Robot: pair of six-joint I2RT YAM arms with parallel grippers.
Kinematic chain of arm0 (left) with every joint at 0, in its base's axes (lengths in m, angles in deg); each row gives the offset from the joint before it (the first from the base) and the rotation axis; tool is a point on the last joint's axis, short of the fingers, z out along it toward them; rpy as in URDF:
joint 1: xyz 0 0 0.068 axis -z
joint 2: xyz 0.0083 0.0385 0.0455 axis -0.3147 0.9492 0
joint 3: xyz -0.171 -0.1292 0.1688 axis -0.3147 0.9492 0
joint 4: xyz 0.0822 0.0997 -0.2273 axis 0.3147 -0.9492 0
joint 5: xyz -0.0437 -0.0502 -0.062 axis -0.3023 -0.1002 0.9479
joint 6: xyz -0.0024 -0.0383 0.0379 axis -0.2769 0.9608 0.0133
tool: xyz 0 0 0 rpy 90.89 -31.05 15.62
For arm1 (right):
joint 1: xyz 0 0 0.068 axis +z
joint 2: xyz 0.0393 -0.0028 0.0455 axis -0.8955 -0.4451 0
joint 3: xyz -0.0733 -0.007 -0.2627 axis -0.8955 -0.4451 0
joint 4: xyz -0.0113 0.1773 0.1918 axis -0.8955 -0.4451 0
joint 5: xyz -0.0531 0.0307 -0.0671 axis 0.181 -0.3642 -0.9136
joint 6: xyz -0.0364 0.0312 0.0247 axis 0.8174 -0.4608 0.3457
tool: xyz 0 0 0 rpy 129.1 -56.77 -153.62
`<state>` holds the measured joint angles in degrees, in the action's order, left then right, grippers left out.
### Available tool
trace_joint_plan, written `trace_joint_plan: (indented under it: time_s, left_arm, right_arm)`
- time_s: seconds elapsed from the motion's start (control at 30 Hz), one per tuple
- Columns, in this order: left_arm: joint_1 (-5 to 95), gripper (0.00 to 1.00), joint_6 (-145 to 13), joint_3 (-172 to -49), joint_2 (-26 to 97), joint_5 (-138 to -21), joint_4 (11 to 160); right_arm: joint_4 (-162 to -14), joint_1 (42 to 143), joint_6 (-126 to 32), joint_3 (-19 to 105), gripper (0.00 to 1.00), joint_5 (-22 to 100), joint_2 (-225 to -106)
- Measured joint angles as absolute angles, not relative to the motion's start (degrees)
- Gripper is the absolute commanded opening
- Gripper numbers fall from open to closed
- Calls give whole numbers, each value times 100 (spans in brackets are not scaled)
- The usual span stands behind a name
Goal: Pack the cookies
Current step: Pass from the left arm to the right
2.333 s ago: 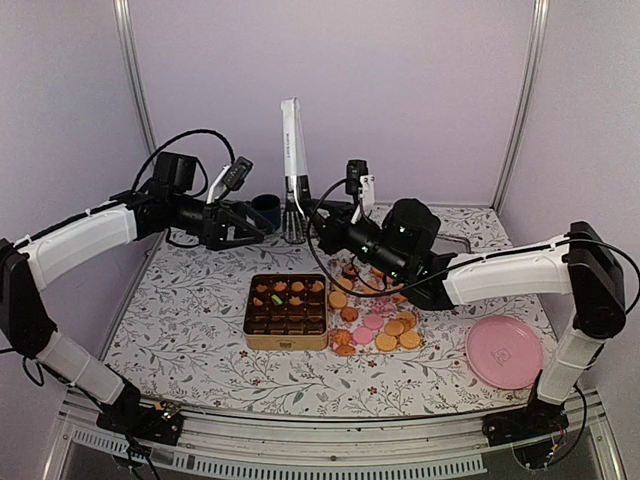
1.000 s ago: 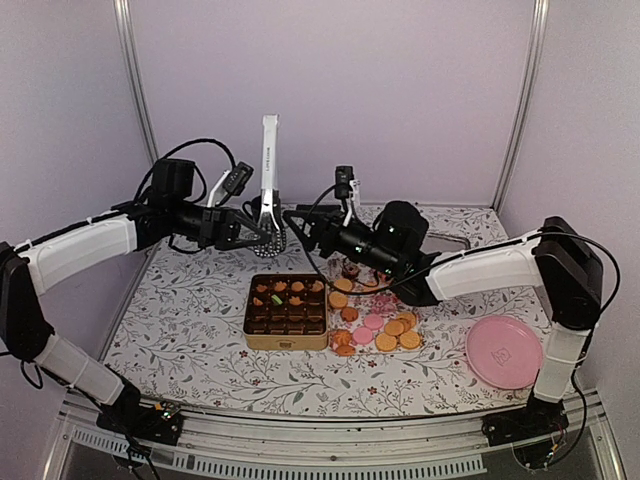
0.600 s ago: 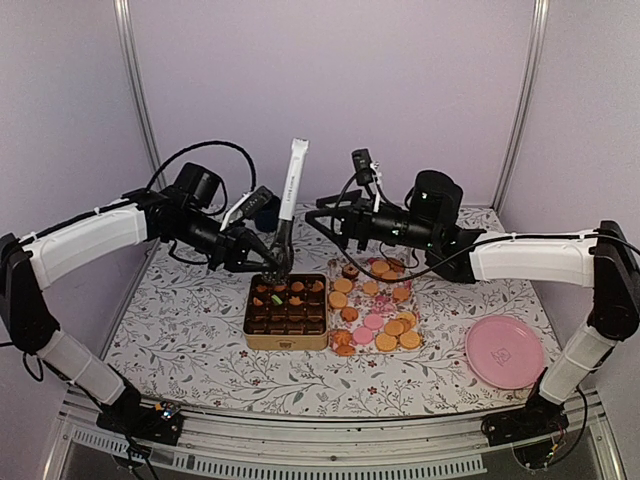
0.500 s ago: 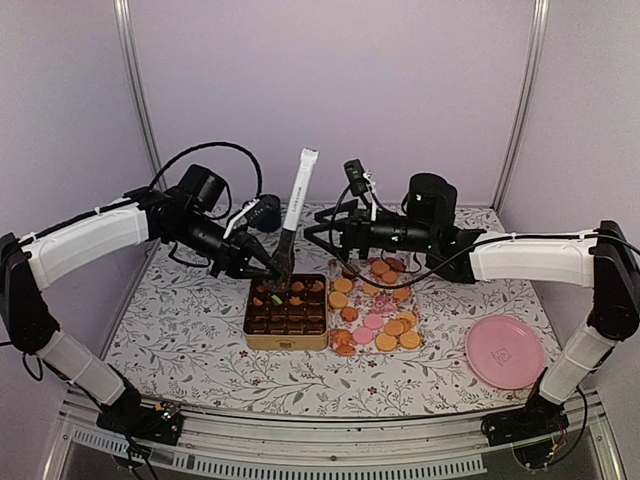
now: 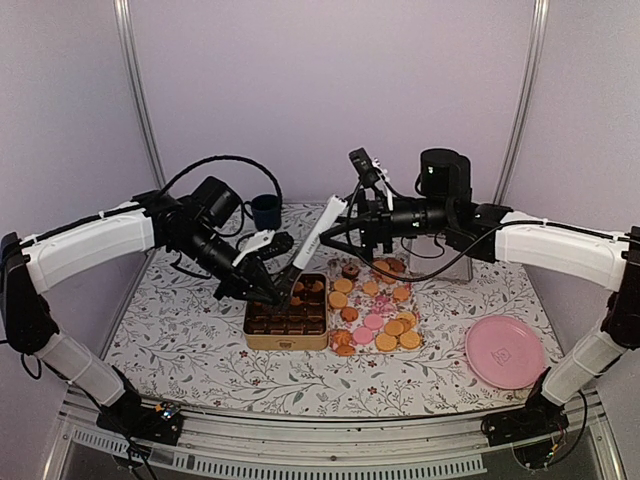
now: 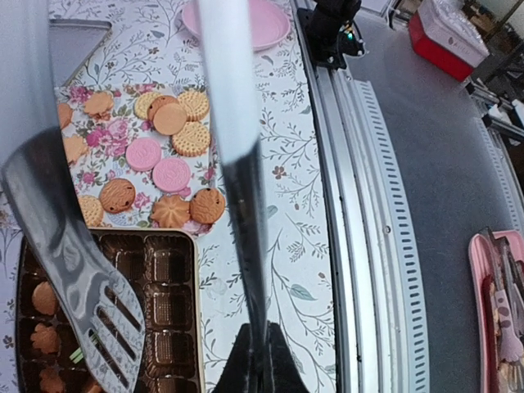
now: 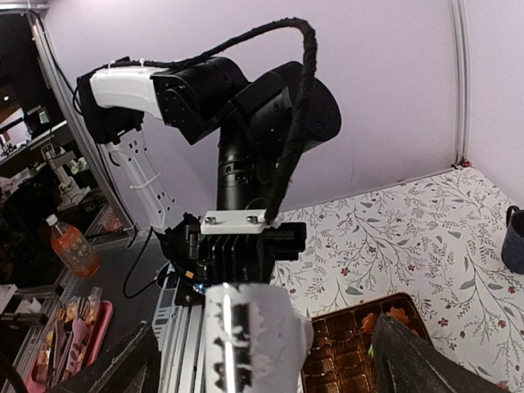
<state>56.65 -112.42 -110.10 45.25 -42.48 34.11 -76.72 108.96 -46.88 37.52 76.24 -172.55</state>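
Cookies [image 5: 378, 312], mostly golden-orange with a few pink, lie on a floral sheet right of a gold tin [image 5: 286, 341] with brown compartments; some sit in its far rows. My left gripper [image 5: 272, 292] hangs over the tin's far edge, shut on one dark arm of white-handled tongs [image 5: 318, 228]. In the left wrist view my left gripper [image 6: 256, 332] clamps that arm while the slotted head [image 6: 98, 303] hovers over the tin [image 6: 168, 286], with the cookies [image 6: 168, 155] beyond. My right gripper [image 5: 337, 230] stands open at the handle's end [image 7: 246, 344], fingers [image 7: 417, 360] wide on both sides.
A pink plate [image 5: 504, 351] lies at the front right of the table. A dark blue cup [image 5: 265, 210] stands at the back. A grey lid [image 5: 442, 262] rests behind the cookies. The table's metal front rail [image 6: 360, 205] runs along the near edge.
My left arm has taken hold of the tongs and lowered them over the tin, handle now leaning right. My right gripper has opened wide and drawn back to the handle's end.
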Motion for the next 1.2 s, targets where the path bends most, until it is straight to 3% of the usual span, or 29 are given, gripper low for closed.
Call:
trace_joint_plan:
  time_s: [0.5,1.03,1.2]
  left_arm:
    - [5807,0,-11545,-10999,4578,-4937,3292]
    - [5809,0,-11532,-10999,4750,-5282,3196]
    - [5811,0,-11497,-10999,4753,-5359,3161]
  right_arm:
    - [-9923,10878,-3896,4948,63,8044,-17989]
    - [-10074,11044,-3770,5053,47,7860,-18124]
    - [-10074,11051,-3754,5050,34,7718,-18153]
